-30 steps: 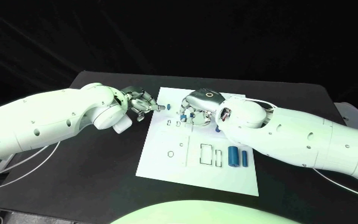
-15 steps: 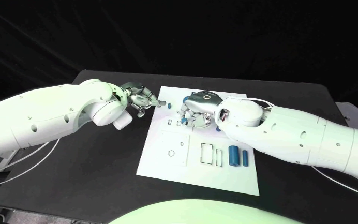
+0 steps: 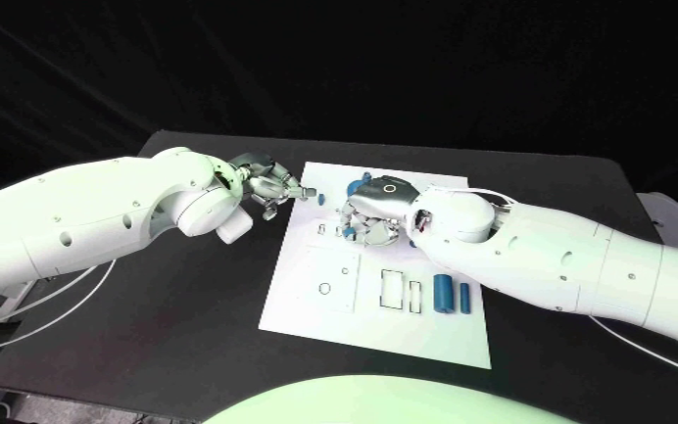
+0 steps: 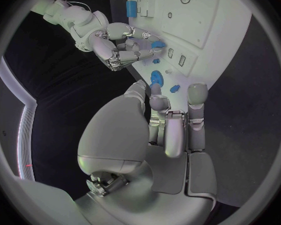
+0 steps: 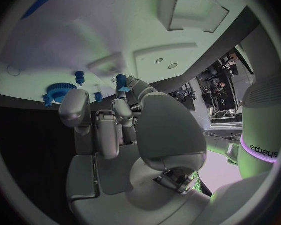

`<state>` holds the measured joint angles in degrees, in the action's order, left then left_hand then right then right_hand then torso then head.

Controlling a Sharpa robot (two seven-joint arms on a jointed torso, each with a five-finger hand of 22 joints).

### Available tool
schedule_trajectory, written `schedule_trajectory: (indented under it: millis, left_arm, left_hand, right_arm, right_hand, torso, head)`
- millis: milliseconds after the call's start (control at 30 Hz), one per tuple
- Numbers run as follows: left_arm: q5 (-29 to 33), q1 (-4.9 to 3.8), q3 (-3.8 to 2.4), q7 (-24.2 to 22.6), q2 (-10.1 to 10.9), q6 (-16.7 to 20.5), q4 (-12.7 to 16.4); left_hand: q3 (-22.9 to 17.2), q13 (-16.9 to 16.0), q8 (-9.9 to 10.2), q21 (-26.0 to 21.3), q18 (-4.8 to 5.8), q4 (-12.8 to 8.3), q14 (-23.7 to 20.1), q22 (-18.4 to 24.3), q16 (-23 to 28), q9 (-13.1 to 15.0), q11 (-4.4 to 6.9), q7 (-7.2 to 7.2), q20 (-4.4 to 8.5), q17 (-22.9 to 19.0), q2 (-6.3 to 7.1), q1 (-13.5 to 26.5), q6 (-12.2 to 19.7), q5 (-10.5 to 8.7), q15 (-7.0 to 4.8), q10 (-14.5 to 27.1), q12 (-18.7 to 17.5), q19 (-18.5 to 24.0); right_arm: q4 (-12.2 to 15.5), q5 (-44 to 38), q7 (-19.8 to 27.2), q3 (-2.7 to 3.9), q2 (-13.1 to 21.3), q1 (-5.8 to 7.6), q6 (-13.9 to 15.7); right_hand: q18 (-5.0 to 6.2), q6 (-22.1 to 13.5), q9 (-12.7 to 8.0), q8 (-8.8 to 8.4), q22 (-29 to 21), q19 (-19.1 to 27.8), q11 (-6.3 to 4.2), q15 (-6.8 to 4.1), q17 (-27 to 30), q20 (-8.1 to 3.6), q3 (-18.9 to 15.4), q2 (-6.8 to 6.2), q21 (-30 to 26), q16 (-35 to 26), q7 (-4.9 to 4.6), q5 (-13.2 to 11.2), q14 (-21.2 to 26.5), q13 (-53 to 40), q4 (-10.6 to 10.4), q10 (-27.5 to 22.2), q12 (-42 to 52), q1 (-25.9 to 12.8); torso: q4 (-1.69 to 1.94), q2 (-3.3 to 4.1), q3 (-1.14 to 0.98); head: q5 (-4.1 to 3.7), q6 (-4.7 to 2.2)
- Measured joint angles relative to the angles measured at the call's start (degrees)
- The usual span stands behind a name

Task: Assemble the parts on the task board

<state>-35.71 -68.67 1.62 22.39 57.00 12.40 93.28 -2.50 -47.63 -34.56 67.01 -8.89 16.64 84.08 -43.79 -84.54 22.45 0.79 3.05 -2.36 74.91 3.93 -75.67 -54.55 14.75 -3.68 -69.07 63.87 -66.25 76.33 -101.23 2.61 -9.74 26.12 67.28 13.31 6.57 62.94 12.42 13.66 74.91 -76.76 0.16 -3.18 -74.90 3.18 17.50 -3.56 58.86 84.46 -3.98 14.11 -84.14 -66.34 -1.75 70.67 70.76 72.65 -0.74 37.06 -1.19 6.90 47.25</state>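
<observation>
Two silver hands over white rectangular task board [image 3: 370, 331]: right hand [image 3: 370, 216] pinches small blue peg [image 5: 121, 80]; left hand [image 3: 268, 187], at 9 o'clock edge, grasp unclear. Risk: tilted peg jams or drops.

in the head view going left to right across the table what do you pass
left hand → small blue part near the task board's far left edge → right hand → two blue cylinders lying side by side

A black table [image 3: 169, 277] is sitting in front of a dark wall of black cloth [image 3: 339, 42].
</observation>
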Motion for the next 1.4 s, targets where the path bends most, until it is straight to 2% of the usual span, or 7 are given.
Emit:
schedule_trajectory:
  millis: [300,867,1267,1400]
  left_arm:
    - [0.57,-0.01,0.0,-0.1,-0.03,0.01,0.05]
    - [0.94,-0.01,0.0,-0.16,-0.07,-0.01,0.15]
    - [1.0,-0.01,0.0,-0.15,-0.04,-0.02,0.22]
    - [1.01,-0.02,0.0,-0.14,-0.04,-0.03,0.22]
  left_hand:
    - [0.03,0.24,0.0,0.0,0.0,0.03,0.0,0.0,0.0,0.0,-0.2,0.0,0.0,0.0,0.0,0.0,0.0,0.0,0.0,0.21,0.0,0.0]
    - [0.03,0.24,0.0,0.0,0.0,0.03,0.0,-0.01,0.0,0.0,-0.2,0.0,0.0,0.04,0.0,0.0,0.0,0.0,0.0,0.21,0.0,0.0]
    - [0.03,0.23,0.0,0.0,0.0,0.03,0.0,-0.01,0.0,-0.04,-0.2,0.0,0.0,0.03,0.0,0.0,0.0,0.0,0.0,0.21,0.0,0.0]
    - [0.03,0.35,0.0,0.0,0.0,0.03,0.0,-0.01,0.0,-0.04,-0.2,0.0,0.0,0.03,-0.23,0.23,0.0,0.0,0.0,0.21,-0.31,0.0]
  right_arm:
    - [-0.18,-0.74,0.08,-0.02,-0.25,-0.03,-0.01]
    - [-0.53,-1.62,-0.13,-0.07,-0.73,-0.04,-0.96]
    - [-0.4,-2.06,-0.32,-0.1,-0.81,-0.04,-1.64]
    - [-0.37,-2.23,-0.43,-0.11,-0.83,-0.05,-1.74]
  right_hand:
    - [0.01,-0.75,0.02,-0.01,0.04,0.31,0.22,0.0,-0.03,0.31,0.0,0.0,-0.75,-0.23,-0.34,0.0,0.0,0.51,0.0,-0.64,-0.71,0.0]
    - [0.02,-2.81,-0.56,-1.71,0.03,1.66,0.91,0.43,-0.04,0.81,0.0,-0.39,-3.73,-1.24,-1.37,0.01,0.01,1.92,0.0,-2.37,-1.86,0.4]
    - [0.02,-3.02,-0.64,-1.94,0.02,1.8,0.92,0.63,-0.03,0.95,0.31,-0.82,-4.3,-1.55,-1.18,0.0,0.21,2.04,0.31,-2.76,-2.08,0.82]
    - [0.02,-3.24,-0.81,-2.26,0.02,1.87,1.12,0.63,-0.03,1.02,0.45,-0.83,-4.94,-1.55,-1.41,-0.24,0.21,2.21,0.56,-2.96,-2.38,0.82]
  torso:
    - [-0.03,-0.04,0.01]
    - [-0.02,-0.05,0.04]
    - [-0.03,-0.04,0.01]
    - [-0.03,-0.04,0.01]
  head:
    - [0.12,0.07]
    - [0.1,-0.15]
    - [0.02,-0.14]
    - [-0.03,-0.12]
